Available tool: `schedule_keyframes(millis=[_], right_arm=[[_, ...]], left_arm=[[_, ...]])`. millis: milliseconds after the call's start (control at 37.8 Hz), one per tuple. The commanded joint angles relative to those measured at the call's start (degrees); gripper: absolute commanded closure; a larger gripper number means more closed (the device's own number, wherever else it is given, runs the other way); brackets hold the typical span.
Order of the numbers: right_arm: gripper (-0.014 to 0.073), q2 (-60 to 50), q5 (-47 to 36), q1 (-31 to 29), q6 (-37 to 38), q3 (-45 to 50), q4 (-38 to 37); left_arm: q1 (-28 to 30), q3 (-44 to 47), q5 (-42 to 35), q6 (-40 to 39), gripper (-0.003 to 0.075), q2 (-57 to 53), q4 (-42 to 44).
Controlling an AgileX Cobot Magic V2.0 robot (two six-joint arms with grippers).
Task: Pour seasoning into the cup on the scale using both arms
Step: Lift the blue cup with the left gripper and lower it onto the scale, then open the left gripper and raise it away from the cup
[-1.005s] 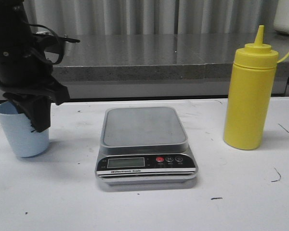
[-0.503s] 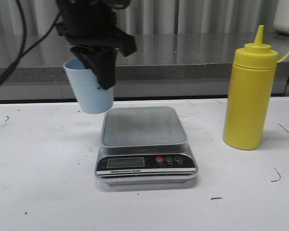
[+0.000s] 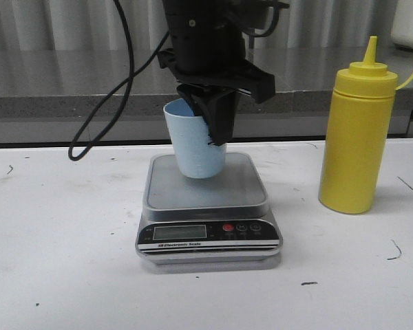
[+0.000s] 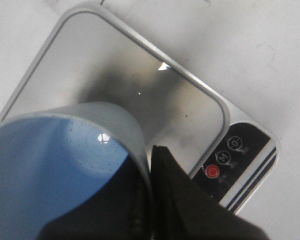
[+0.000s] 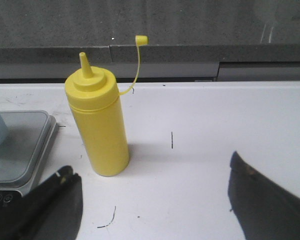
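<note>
In the front view the left end effector [image 3: 217,120] hangs at upper centre of the frame, clamped on the rim of the cup [image 3: 195,144]: one finger [image 3: 221,117] runs down the cup's outer wall on the right, the other dips inside. The cup sits over the rear left part of the scale's [image 3: 208,206] steel platform, tilted slightly. Whether its base touches the platform or rides just above it cannot be told. A black cable [image 3: 113,89] loops down from the arm on the left of the frame.

The left wrist view shows the cup [image 4: 55,160] filling the lower left of the frame, its blue inside open, with a dark finger [image 4: 175,195] pressed against its outer wall; the scale's red button [image 4: 212,172] shows at lower right.

The bottle [image 3: 356,130] stands upright on the white desk [image 3: 69,275] at the right of the front view, well apart from the scale, its nozzle uncapped.

In the right wrist view the bottle [image 5: 97,120] stands left of centre, its tethered cap [image 5: 141,39] arching off to the right. The right end effector [image 5: 155,200] is spread wide, its two fingers at the lower corners of the frame, nothing between them.
</note>
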Motion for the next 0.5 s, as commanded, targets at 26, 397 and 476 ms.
schedule_keyframes(millis=[26,397,476], right_arm=[[-0.0019,0.8,-3.8,0.1,0.1,-2.0,0.1],[-0.0019,0.8,-3.8,0.1,0.1,-2.0,0.1],[-0.0019,0.8,-3.8,0.1,0.1,-2.0,0.1]], left_arm=[[-0.7,-2.4,-0.7,-0.3,0.0739,-2.2,0.0],[-0.7,-4.0,1.7,-0.5,0.0444,-2.0,0.0],[-0.7,-5.2,3.4,-0.6,0.0311,-2.0,0.0]])
